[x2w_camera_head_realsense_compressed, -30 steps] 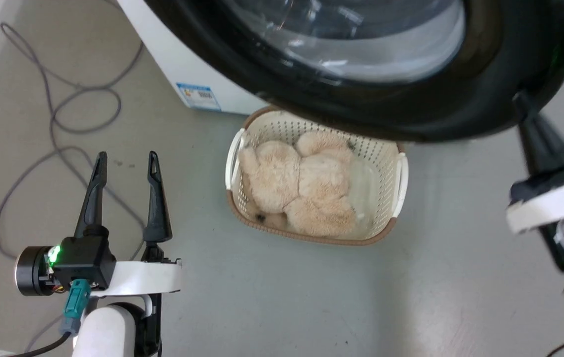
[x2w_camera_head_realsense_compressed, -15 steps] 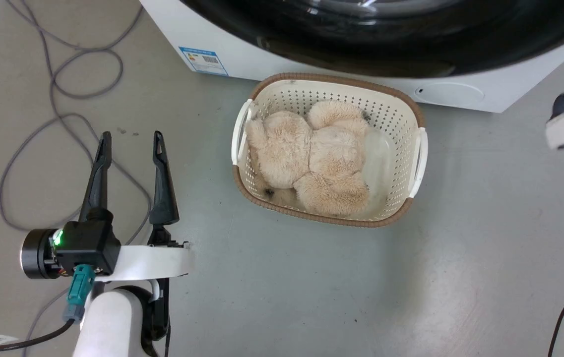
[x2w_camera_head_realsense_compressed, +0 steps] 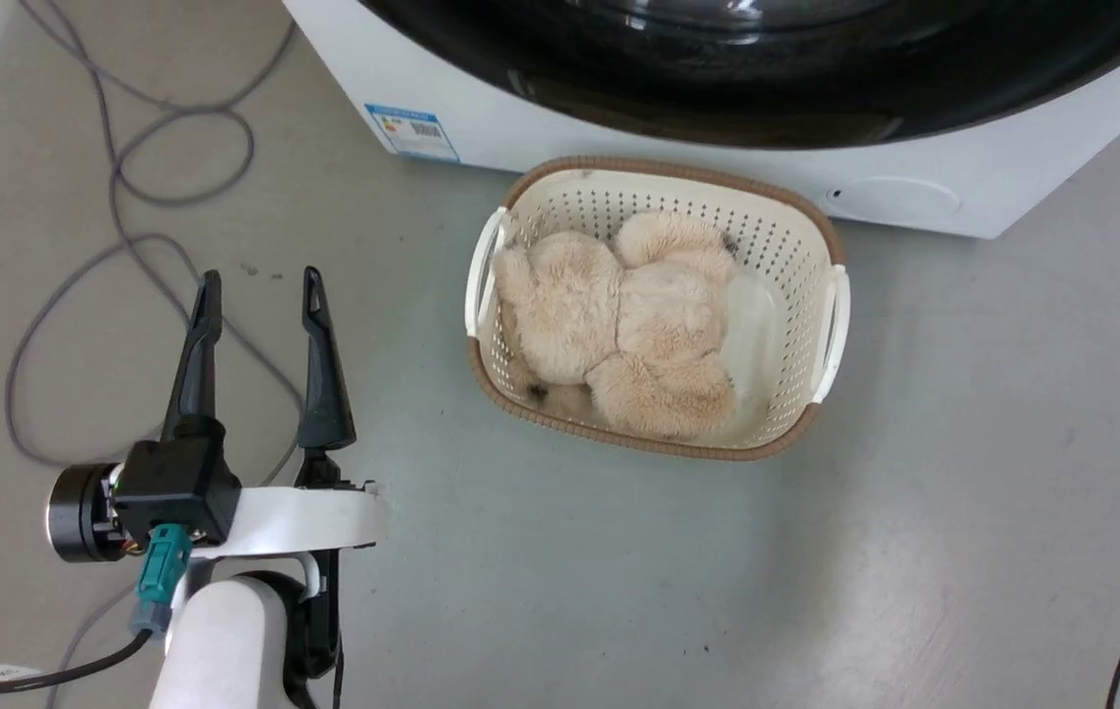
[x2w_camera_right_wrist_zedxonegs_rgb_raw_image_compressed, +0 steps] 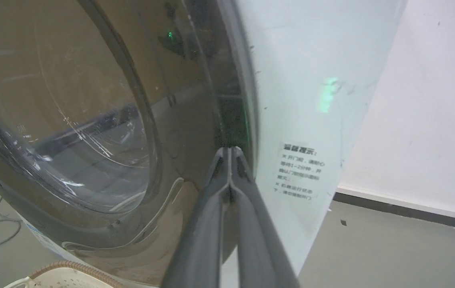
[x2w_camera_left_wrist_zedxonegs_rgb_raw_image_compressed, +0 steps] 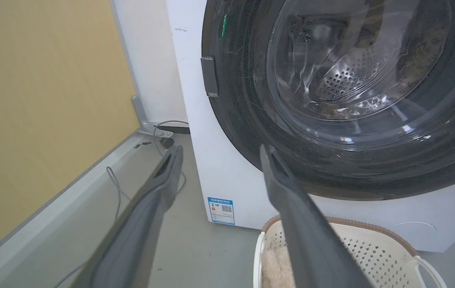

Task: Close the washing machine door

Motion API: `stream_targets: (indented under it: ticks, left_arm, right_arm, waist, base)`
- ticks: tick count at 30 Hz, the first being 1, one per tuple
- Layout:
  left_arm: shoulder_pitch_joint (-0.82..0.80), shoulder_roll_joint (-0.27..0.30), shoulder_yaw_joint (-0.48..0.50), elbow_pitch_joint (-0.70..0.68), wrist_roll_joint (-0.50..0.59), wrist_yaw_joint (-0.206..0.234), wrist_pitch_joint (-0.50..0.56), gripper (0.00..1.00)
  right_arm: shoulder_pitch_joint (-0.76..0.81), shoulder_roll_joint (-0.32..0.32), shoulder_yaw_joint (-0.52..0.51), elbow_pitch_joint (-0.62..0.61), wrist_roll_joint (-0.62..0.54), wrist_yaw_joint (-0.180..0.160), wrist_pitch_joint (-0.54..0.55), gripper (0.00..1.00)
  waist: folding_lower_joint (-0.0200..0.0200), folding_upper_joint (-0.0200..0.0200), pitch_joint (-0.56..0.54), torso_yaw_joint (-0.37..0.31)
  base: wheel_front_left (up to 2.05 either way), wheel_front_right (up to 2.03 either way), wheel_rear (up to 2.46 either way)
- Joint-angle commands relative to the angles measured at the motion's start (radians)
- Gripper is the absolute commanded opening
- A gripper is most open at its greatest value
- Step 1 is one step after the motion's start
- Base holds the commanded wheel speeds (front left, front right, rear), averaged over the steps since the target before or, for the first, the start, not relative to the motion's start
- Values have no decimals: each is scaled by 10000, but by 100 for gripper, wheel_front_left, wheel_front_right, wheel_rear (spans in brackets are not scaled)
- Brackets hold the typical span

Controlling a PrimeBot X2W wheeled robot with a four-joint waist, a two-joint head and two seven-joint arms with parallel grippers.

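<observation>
Two dark fingers of the right gripper (x2w_camera_right_wrist_zedxonegs_rgb_raw_image_compressed: 231,150) press together at the glossy black-rimmed round washing machine door (x2w_camera_right_wrist_zedxonegs_rgb_raw_image_compressed: 187,132), flush against the white front-loading washing machine (x2w_camera_left_wrist_zedxonegs_rgb_raw_image_compressed: 219,176) bearing a small blue QR-code label (x2w_camera_left_wrist_zedxonegs_rgb_raw_image_compressed: 221,210); the left gripper (x2w_camera_head_realsense_compressed: 259,290) hangs spread.

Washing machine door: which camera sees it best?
The left wrist view. It faces the washing machine door nearly head-on, so you see its wide black rim and its clear glass window. The head view has the rim's lower edge along its top. The right wrist view sees the door close up and slanted, with glare.
</observation>
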Motion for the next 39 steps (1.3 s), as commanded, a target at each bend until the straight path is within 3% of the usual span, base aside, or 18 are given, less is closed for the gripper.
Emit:
stream_targets:
  ticks: [1,10,18,29,30,31,32,39]
  left_arm:
    - [62,-2,52,35,15,50,-43,100]
    - [623,17,393,220,323,-34,-43,100]
    - [1174,123,542,315,532,-100,-43,100]
    - [1849,228,579,360,661,-25,-44,100]
    - [1894,238,571,361,666,-25,-44,100]
    - [1948,248,563,365,670,-27,-44,100]
    - [2005,254,549,374,667,-36,-44,100]
    - [2436,241,462,395,604,-78,-44,100]
  right_arm:
    - [-33,47,-82,-48,-67,-17,-46,0]
    - [1542,412,-568,-2231,-822,-17,-46,0]
    - [3067,1278,-938,-4732,-1367,-17,-46,0]
    - [5376,2421,-838,-5342,-1321,-17,-46,0]
    - [5556,2471,-746,-5318,-1287,-17,-46,10]
    - [5764,2536,-701,-5243,-1204,-17,-46,45]
    - [5959,2605,-681,-5184,-1091,-17,-46,100]
    - [7217,2849,-574,-4663,-711,-17,-46,100]
  waist:
    - [-1,0,-183,-90]
    - [-1,0,-1479,-741]
    - [-1,0,-2461,-1539]
    - [-1,0,-3382,-2380]
    - [-1,0,-3444,-2426]
    - [-1,0,-3515,-2468]
    - [-1,0,-3598,-2504]
    - [-1,0,-4081,-2607]
  base:
    - [0,0,0]
    - [0,0,0]
    - [0,0,0]
    - [0,0,0]
    - [0,0,0]
    - [0,0,0]
    - [0,0,0]
    - [0,0,0]
